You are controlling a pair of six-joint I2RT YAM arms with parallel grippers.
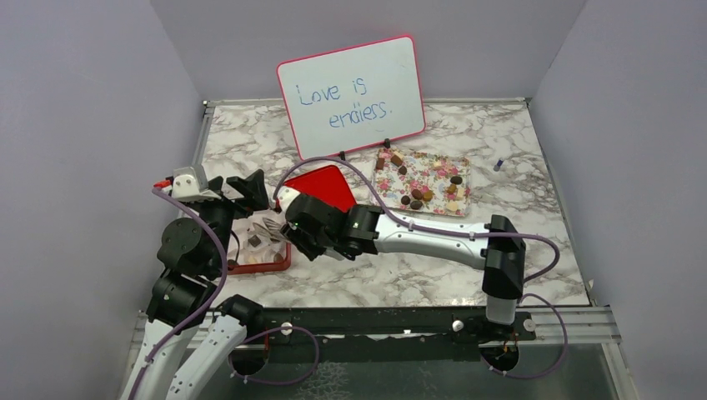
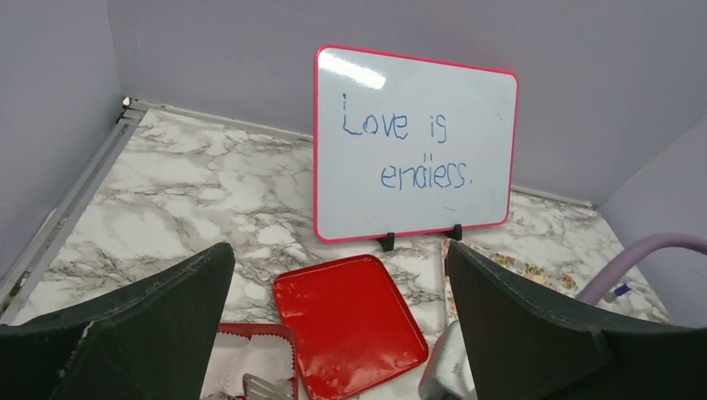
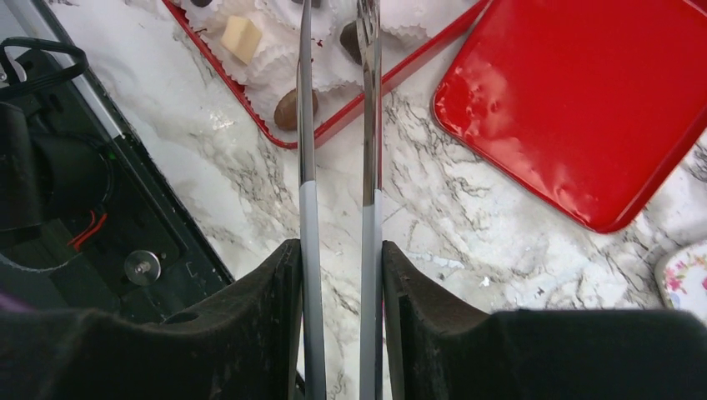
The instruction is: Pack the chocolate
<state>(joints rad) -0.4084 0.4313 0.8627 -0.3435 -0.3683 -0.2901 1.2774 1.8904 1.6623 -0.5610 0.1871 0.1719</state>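
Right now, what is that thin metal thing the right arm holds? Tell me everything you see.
A pair of tongs: two thin, straight metal legs, shiny toward the tips, matte grey nearer the grip, side by side with a narrow gap. One tip looks toothed like a fork. The right gripper clamps both legs between its black pads. The tips reach over the red box of white paper cups, near a brown chocolate; contact there cannot be told.

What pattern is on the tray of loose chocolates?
The tray is pink floral; top view shows it best.
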